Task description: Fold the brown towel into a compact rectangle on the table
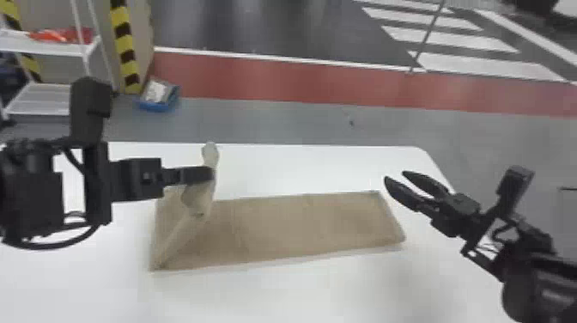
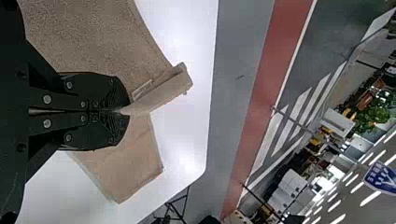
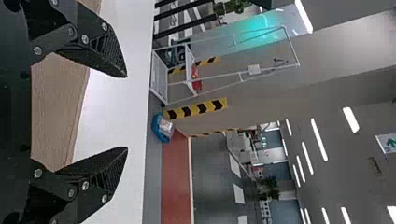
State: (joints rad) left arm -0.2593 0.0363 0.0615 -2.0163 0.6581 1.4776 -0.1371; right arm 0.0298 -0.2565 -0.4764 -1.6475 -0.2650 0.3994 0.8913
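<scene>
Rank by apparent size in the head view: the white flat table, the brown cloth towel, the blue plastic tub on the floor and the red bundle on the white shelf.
1. White table
2. Brown towel
3. Blue tub and red bundle: too alike in size to rank.

"How's the brown towel lying?"
"Mostly flat, a long strip across the white table, its right end near the far right corner."
"And the left end?"
"Part stands raised and bunched, above a slanting fold."
</scene>
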